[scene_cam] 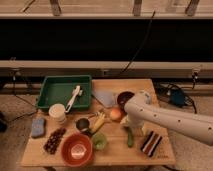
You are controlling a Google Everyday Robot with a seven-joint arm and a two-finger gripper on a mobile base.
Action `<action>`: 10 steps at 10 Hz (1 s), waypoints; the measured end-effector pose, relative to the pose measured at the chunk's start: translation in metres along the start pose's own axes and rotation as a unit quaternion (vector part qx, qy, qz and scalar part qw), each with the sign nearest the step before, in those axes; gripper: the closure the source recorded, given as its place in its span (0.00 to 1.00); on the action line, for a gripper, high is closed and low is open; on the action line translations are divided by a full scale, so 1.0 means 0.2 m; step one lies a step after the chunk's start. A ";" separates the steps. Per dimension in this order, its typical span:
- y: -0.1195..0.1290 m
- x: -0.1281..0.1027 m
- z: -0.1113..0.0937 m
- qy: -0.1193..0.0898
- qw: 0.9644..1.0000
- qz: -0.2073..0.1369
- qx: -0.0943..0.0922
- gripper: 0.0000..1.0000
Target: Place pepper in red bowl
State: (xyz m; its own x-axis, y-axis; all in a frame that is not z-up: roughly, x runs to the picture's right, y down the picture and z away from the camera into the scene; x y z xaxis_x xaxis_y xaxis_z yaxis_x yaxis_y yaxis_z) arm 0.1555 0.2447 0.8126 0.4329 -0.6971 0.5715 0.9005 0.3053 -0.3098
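Observation:
The pepper (129, 137) is dark green, long and slender, and lies on the wooden table (115, 155) right of centre near the front. The red bowl (77, 149) is wide and orange-red, with something pale inside, and sits at the front left of the pepper. My white arm reaches in from the right. Its gripper (126, 121) hangs just above the pepper's far end, between the pepper and a round peach-coloured fruit (116, 114). The arm's bulk hides most of the gripper.
A light-green cup (100, 141) and a banana lie between bowl and pepper, and a metal cup just behind the bowl. A maroon bowl (124, 96), green tray (60, 90), white cup (57, 112), blue sponge (37, 126), grapes (54, 140) and striped block (151, 142) stand around.

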 end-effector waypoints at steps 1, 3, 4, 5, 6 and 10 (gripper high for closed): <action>0.00 -0.01 0.01 0.000 1.000 -0.003 -0.004 0.20; 0.01 -0.03 0.04 0.001 1.000 -0.012 -0.016 0.21; 0.01 -0.04 0.05 0.001 1.000 -0.016 -0.019 0.25; 0.01 -0.05 0.05 0.002 1.000 -0.020 -0.022 0.33; 0.01 -0.05 0.05 0.002 1.000 -0.021 -0.022 0.45; 0.01 -0.05 -0.02 -0.008 1.000 -0.015 -0.007 0.85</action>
State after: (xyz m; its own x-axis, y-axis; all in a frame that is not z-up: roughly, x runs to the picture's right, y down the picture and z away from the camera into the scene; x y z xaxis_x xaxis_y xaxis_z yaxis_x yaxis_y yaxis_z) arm 0.1519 0.2496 0.8022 0.4056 -0.6957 0.5929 0.9128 0.2742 -0.3027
